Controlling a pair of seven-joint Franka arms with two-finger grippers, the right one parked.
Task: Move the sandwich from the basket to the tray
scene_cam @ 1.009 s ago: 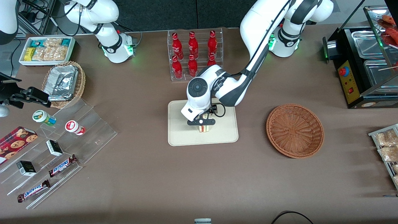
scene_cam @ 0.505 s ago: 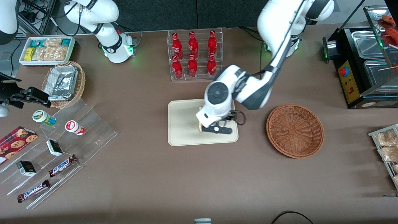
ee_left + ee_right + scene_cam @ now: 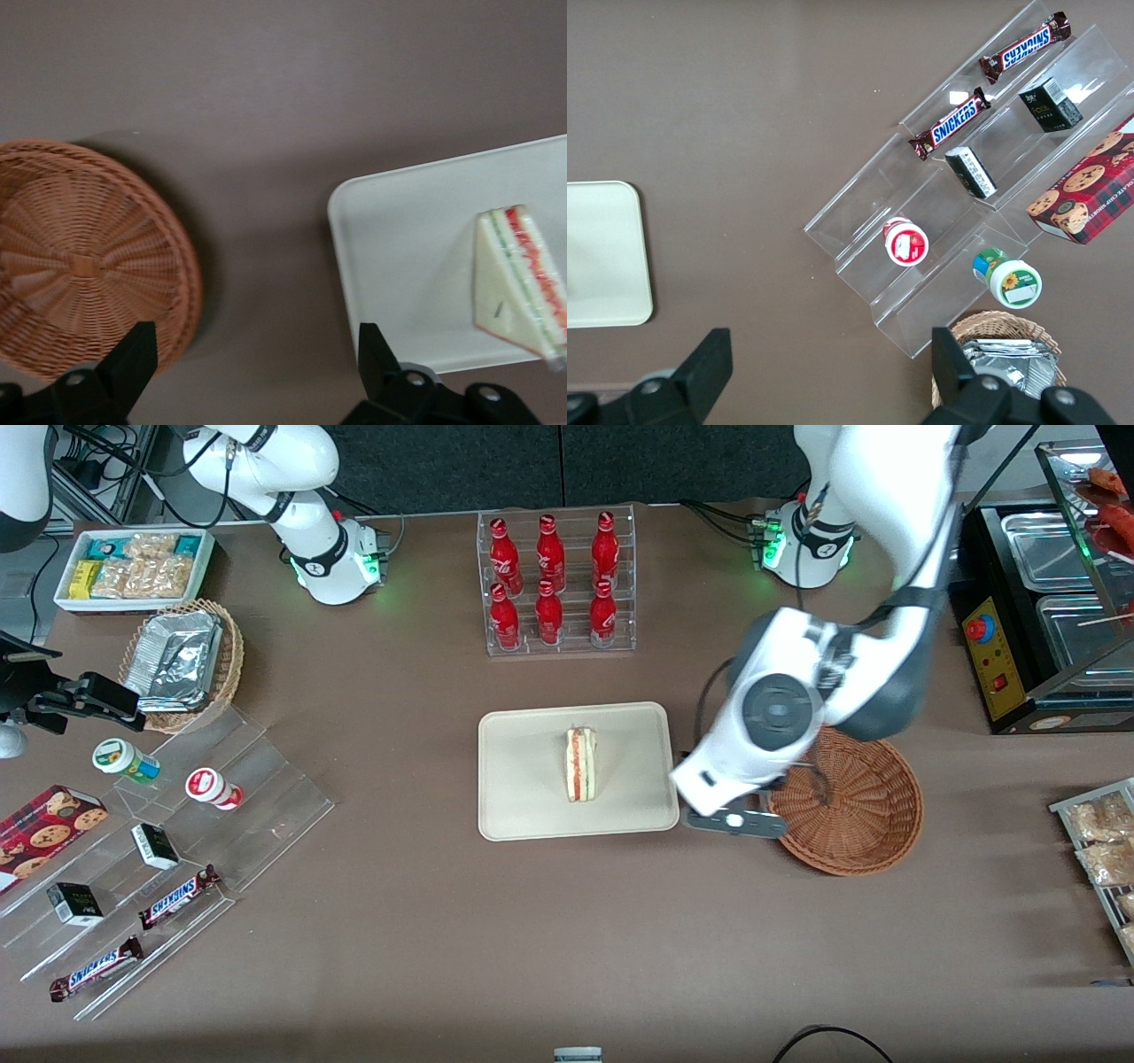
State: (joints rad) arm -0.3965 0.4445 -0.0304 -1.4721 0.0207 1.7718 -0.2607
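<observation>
The sandwich [image 3: 580,764] lies on the cream tray [image 3: 523,788] with its red and green filling edge facing up, and nothing touches it. In the wrist view the sandwich [image 3: 518,279] rests inside the tray [image 3: 399,239]. The reddish-brown wicker basket [image 3: 864,806] stands beside the tray toward the working arm's end, and it holds nothing [image 3: 80,266]. My gripper [image 3: 735,822] hangs above the bare table between tray and basket. It [image 3: 257,354] is open with nothing between its fingers [image 3: 133,354].
A clear rack of red bottles [image 3: 554,584] stands farther from the camera than the tray. A black food warmer [image 3: 1045,602] and packaged snacks [image 3: 1103,841] sit at the working arm's end. An acrylic display [image 3: 159,841], a foil-tray basket [image 3: 182,660] and a white bin [image 3: 133,567] are at the parked arm's end.
The gripper moved away from the sandwich, which stays lying on the tray. The arm swung off the tray toward the basket and rose.
</observation>
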